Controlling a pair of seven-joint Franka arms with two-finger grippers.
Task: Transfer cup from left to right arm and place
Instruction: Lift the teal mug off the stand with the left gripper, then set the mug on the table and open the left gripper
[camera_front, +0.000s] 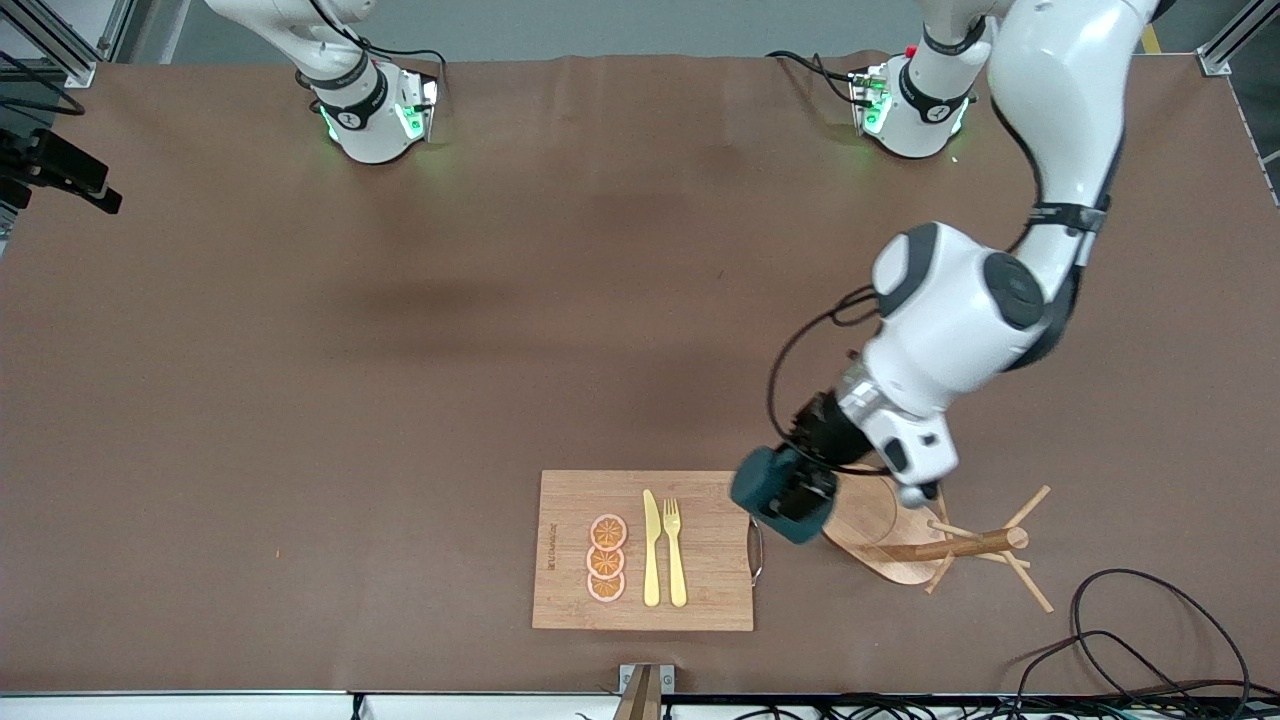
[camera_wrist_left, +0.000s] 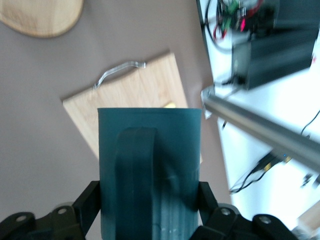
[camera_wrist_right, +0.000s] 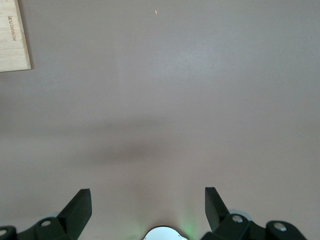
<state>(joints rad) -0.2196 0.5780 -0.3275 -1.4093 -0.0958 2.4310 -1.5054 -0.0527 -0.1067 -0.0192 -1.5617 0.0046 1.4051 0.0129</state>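
Front view shows the left gripper (camera_front: 797, 490) clamped on the cup (camera_front: 782, 494), held in the air over the gap between the board (camera_front: 643, 551) and the rack (camera_front: 935, 535), near the table's (camera_front: 300, 400) camera-side edge. In the left wrist view the fingers (camera_wrist_left: 88, 204) press the cup's (camera_wrist_left: 150, 170) ribbed sides, with the handle (camera_wrist_left: 134, 170) facing the camera and the board's (camera_wrist_left: 135, 90) metal-handled edge below.

The right gripper (camera_wrist_right: 148, 207) hangs with its jaws spread wide and nothing between them, over bare table beside the board's corner; that arm waits, and its base and gripper show in the front view.

The step in hand looks like carrying the cup toward a meeting point. To do it well, the left arm should probably:
- lift clear of the rack's pegs before travelling toward the right arm's end;
- keep its grip low, so the rim end stays free for the other fingers;
- present the cup steady and level;
- let go only once the right jaws have closed firmly.
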